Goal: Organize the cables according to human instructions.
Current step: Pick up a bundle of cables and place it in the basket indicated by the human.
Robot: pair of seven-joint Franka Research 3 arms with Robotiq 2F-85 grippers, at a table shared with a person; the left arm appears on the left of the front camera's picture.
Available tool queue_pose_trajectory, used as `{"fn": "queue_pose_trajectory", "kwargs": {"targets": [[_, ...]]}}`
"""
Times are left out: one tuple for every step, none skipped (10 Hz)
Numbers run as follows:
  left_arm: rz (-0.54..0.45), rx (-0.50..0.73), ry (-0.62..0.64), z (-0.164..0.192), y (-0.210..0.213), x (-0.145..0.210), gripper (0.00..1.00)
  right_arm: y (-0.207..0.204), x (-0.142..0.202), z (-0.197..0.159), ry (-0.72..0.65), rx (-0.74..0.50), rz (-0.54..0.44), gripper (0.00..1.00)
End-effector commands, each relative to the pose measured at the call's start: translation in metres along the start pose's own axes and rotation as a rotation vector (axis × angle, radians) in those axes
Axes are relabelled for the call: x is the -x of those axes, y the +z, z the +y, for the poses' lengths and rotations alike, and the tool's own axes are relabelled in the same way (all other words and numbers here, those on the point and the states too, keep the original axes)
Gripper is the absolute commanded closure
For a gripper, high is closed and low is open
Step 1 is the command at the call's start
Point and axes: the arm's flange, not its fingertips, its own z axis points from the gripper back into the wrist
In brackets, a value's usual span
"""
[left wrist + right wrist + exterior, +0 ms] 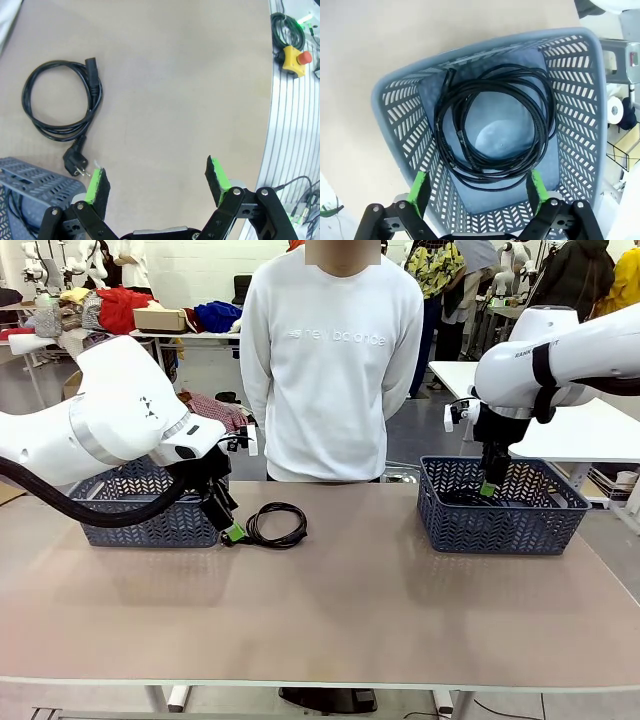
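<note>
Your left end effector (232, 530) sits over the desk (340, 610) with its green-padded fingers (95, 182) spread wide and nothing between them. In your left wrist view one coiled cable (62, 102) lies flat on the desk ahead of the fingers and off to the side of the left pad, well clear of the gap. Its round plug (75, 161) points back toward that pad and shows just beside it, apart from it; its other connector (91, 67) rests on the far side of the coil. A corner of the left basket (35, 182) shows just beside that same pad, and a bit of dark cord shows through its lattice wall. From the front, the coil lies on the desk below the tip of the end effector, on the side away from the left basket.

Your right end effector (488, 487) hangs above the right basket (500, 520), fingers pointing down. Its fingers (420, 192) are also spread, empty. Straight ahead of them, on the floor of the basket, lie black cables (492, 127) wound in overlapping loops, with two slim plug ends on the side nearer the left pad. You cannot tell how many coils are in that pile.

A person (335, 370) in a white sweatshirt stands at the far side of the desk, between the two baskets.
</note>
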Motion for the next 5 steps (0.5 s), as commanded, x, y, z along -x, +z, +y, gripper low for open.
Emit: {"fn": "queue_pose_trajectory", "kwargs": {"targets": [[0.001, -0.004, 0.002, -0.001, 0.001, 0.001, 0.0, 0.01, -0.004, 0.02, -0.104, 0.018, -0.072, 0.0], [0.001, -0.004, 0.002, -0.001, 0.001, 0.001, 0.0, 0.015, -0.006, 0.033, -0.147, 0.006, -0.097, 0.0], [0.001, -0.004, 0.002, -0.001, 0.001, 0.001, 0.0, 0.021, -0.011, 0.049, -0.184, 0.023, -0.124, 0.0], [0.001, -0.004, 0.002, -0.001, 0.001, 0.001, 0.0, 0.026, -0.016, 0.064, -0.197, 0.031, -0.151, 0.0], [0.001, -0.004, 0.002, -0.001, 0.001, 0.001, 0.0, 0.03, -0.021, 0.08, -0.205, 0.039, -0.173, 0.0]]}}
